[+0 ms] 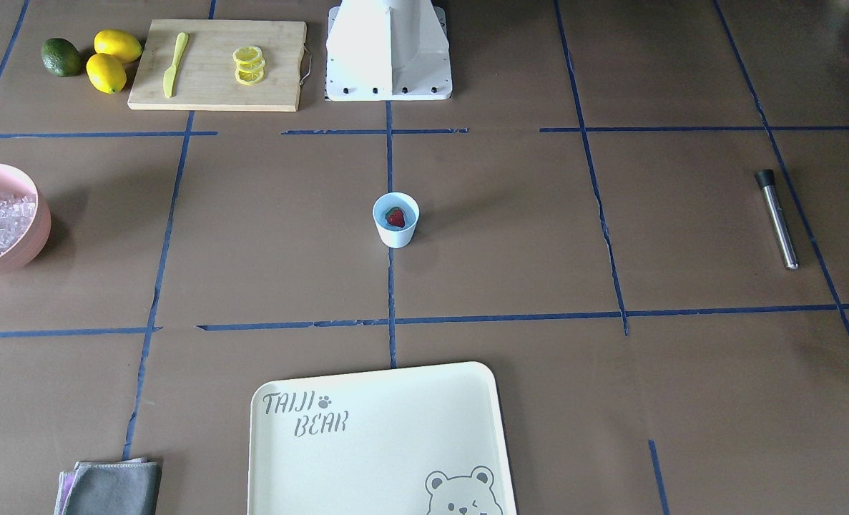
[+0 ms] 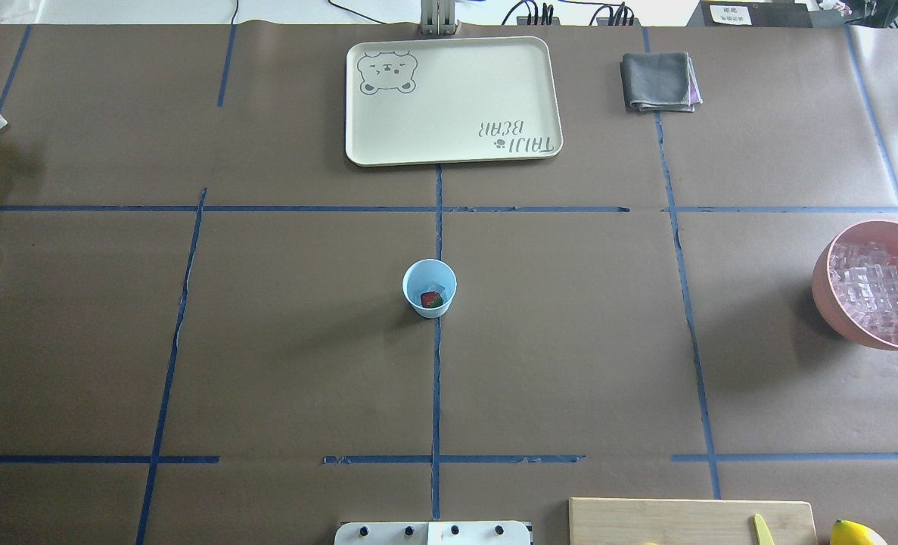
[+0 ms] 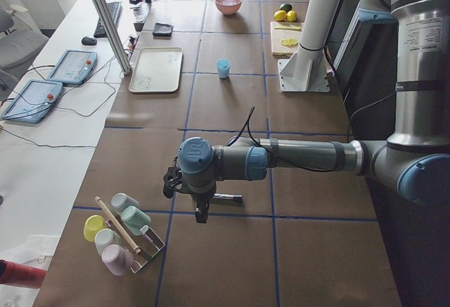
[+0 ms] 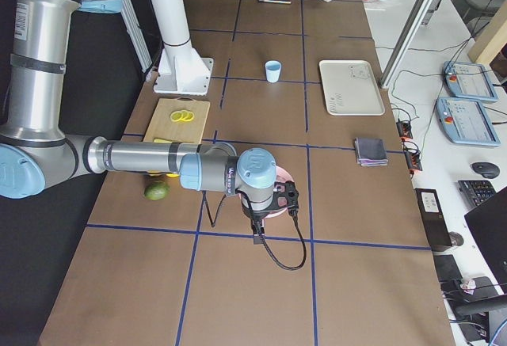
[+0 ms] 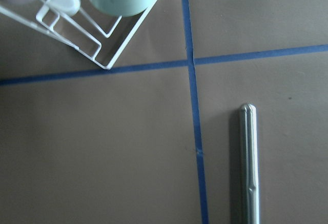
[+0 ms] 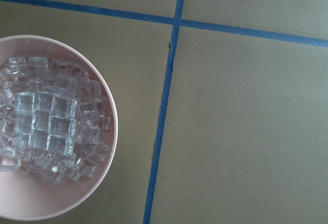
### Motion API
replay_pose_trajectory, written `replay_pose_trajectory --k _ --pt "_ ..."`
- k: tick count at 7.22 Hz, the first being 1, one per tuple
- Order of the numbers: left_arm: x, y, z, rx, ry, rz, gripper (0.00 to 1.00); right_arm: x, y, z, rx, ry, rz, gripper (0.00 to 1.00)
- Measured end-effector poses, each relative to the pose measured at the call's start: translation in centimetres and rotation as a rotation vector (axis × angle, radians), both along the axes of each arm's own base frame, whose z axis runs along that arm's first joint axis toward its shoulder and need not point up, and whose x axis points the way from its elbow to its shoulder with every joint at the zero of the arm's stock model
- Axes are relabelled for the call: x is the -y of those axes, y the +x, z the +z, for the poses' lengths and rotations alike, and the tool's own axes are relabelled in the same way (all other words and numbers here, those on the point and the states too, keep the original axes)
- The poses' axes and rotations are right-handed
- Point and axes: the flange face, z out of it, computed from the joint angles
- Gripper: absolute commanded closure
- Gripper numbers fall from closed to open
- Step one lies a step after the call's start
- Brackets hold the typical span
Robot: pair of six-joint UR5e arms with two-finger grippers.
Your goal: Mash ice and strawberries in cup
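Brown table (image 1: 510, 236), gridded in blue tape (image 1: 390, 157). The cup (image 1: 396, 234) is pale blue, its strawberry (image 1: 395, 217) red and green-topped; the tray (image 1: 395, 458) cream with a grey bear (image 1: 463, 490).

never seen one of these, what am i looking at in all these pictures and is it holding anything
It is a robot with two arms at a brown table. Two pictures look down on the table from opposite sides, two look along it from its ends, and two come from cameras on the wrists. A light-blue cup in the middle holds a strawberry. The right gripper hangs by a pink bowl of ice; the left gripper hangs near a metal rod. Nothing visibly held, but I cannot tell whether the grippers are open.
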Motion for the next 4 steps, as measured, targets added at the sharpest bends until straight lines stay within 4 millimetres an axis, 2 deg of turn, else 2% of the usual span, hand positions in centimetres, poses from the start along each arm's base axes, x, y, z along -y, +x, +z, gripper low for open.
replay_pose_trajectory --k 4 --pt "-0.5 -0.68 0.76 -0.004 0.033 -0.018 0.0 0.01 0.0 0.15 0.001 -0.023 0.019 0.0"
